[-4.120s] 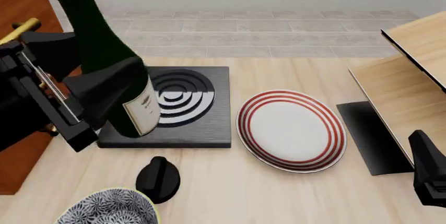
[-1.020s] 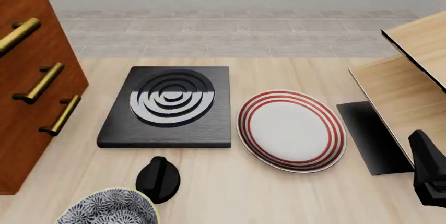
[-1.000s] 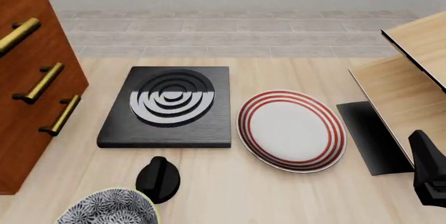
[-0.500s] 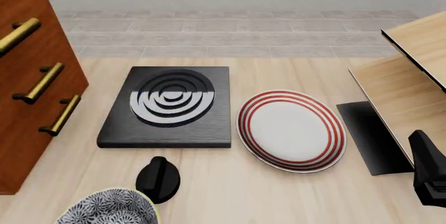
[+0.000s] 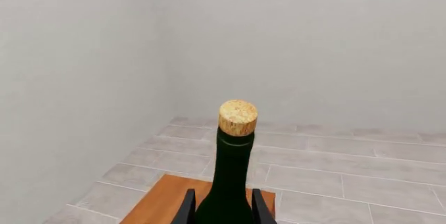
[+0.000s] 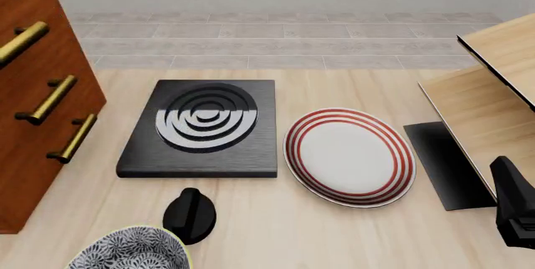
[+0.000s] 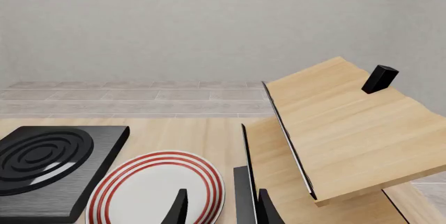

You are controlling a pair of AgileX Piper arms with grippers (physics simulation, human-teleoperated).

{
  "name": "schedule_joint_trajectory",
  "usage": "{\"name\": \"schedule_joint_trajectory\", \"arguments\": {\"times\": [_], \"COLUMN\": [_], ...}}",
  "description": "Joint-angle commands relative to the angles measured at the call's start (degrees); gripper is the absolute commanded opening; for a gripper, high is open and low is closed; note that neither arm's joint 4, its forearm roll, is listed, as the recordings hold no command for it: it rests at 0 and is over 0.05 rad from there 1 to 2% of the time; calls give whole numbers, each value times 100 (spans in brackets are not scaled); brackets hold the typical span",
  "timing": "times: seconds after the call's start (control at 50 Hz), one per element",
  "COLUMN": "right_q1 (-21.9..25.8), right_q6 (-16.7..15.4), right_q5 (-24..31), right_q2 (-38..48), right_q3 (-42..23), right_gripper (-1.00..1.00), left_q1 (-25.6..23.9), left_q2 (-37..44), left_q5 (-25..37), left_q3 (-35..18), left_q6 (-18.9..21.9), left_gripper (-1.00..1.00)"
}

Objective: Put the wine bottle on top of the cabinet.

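Note:
In the left wrist view the dark green wine bottle (image 5: 230,182) stands upright, its tan cork (image 5: 238,117) on top. My left gripper (image 5: 223,211) is shut on its body, one black fingertip (image 5: 187,208) on each side. Behind and below it lies the cabinet's reddish-brown top (image 5: 164,203); the bottle's base is hidden, so I cannot tell whether it rests there. The front view shows the cabinet (image 6: 34,93) at far left with brass handles, but no bottle or left arm. My right gripper (image 7: 223,211) is open and empty, low at the front right (image 6: 514,212).
A black ribbed slab (image 6: 205,125) and a red-ringed white plate (image 6: 349,156) lie mid-table. Near the front edge sit a small black knob (image 6: 190,214) and a patterned bowl (image 6: 129,250). A pale wood shelf unit (image 6: 489,100) stands at the right.
About four seconds ago my left arm held the bottle beside the cabinet in the front view; both have since risen out of that view. The last second shows no movement.

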Motion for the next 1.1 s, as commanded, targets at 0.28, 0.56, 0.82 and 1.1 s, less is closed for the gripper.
{"name": "schedule_joint_trajectory", "arguments": {"times": [0.28,0.56,0.82,1.1], "right_q1": [-1,0,1,0], "right_q6": [-1,2,-1,0], "right_q5": [0,0,0,0], "right_q2": [0,0,0,-1], "right_q3": [0,0,0,0], "right_gripper": [100,100,100,100], "left_q1": [468,588,714,984], "left_q2": [779,1289,1618,2034], "left_q5": [-456,-711,-861,-1233], "left_q3": [-136,-216,-387,-155], "left_q6": [99,191,202,210], "left_gripper": [-100,-100,-100,-100]}}
